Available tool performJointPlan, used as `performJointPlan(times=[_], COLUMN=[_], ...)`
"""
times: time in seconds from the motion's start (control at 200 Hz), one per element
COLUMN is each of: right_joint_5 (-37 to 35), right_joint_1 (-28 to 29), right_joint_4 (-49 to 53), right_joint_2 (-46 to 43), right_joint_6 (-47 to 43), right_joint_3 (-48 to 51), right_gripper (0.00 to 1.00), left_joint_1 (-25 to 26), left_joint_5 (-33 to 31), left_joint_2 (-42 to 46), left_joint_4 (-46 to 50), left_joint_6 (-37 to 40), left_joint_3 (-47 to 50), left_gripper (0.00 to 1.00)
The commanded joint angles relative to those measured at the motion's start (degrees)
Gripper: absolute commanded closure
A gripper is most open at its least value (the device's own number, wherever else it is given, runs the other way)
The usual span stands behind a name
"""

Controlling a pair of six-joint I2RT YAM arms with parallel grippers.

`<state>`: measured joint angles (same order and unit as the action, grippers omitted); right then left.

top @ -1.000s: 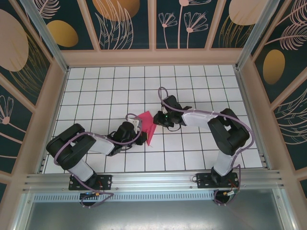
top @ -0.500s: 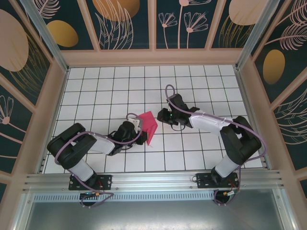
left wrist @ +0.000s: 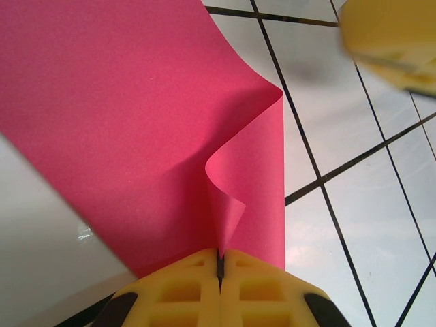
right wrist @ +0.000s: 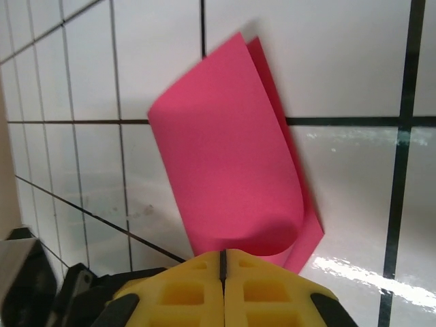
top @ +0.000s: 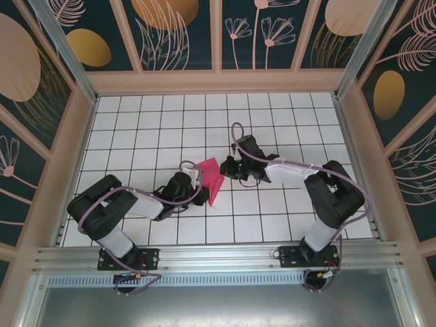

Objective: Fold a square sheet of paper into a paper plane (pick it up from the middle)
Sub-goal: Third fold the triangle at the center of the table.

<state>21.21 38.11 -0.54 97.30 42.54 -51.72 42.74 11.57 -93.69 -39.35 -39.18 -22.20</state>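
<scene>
On white gridded desk (top: 272,116), thin red-pink square paper sheet (left wrist: 136,122) lay curled; left end effector (left wrist: 219,255) was clamped on its edge; right end effector (right wrist: 223,256) had jaws together, possibly pinching the fold.

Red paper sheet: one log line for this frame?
red-pink paper sheet: curled over itself | left gripper: shut on it | right gripper: shut beside it, hold unclear

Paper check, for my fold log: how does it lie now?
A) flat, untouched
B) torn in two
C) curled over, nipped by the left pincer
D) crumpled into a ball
C: the paper curls over itself, a ridge of it caught in the shut left pincer.
</scene>
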Motion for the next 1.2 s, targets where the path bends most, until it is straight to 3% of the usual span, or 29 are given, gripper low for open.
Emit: performJointPlan(times=[0.0, 0.505, 1.191], right_joint_5=[3.15, 2.0, 1.13], right_joint_1=[0.54, 0.83, 0.83], right_joint_4=[-1.77, -2.22, 0.02], right_joint_2=[3.51, 7.62, 6.88], right_joint_6=[1.01, 0.83, -0.94], right_joint_3=[-0.85, -1.17, -2.24], right_gripper=[0.93, 0.93, 0.91], left_joint_1=[-0.42, -0.38, -0.44], left_joint_5=[-0.38, -1.02, -3.3], left_joint_2=[-1.41, -0.63, 0.38], left_joint_4=[2.71, 4.31, 4.56], left_joint_6=[0.86, 0.86, 0.03], left_joint_3=[-0.48, -0.83, 0.84], left_gripper=[0.95, 0.96, 1.0])
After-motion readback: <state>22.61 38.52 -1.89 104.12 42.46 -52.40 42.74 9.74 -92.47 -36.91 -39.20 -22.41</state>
